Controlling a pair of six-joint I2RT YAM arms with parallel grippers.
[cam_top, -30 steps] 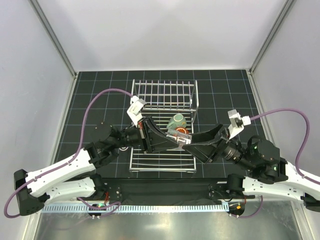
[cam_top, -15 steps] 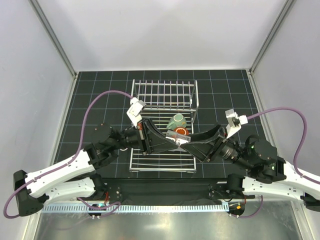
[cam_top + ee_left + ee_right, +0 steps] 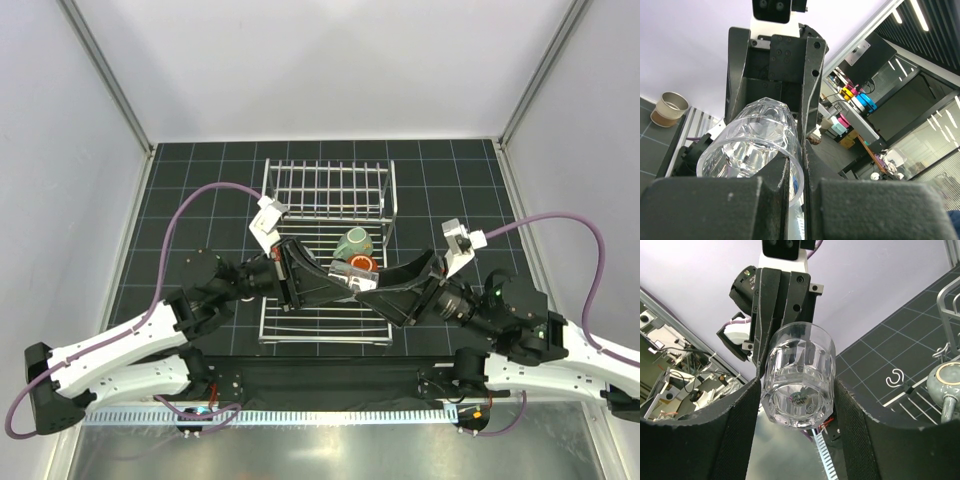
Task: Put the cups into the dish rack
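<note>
- The dish rack (image 3: 330, 190) is seen at mid-frame in the top view. Above its flat base the small clear glass (image 3: 799, 375) is held in the air between the two arms.
- The left gripper (image 3: 801, 172) is clamped on the glass's rim, one finger inside and one outside.
- The right gripper (image 3: 797, 390) is set astride the faceted wall; whether it presses cannot be told.
- The small clear glass is judged light, rigid, slick and breakable, and best taken across its wall. It is laid sideways, with the mouth toward the left gripper and the base toward the right.
</note>
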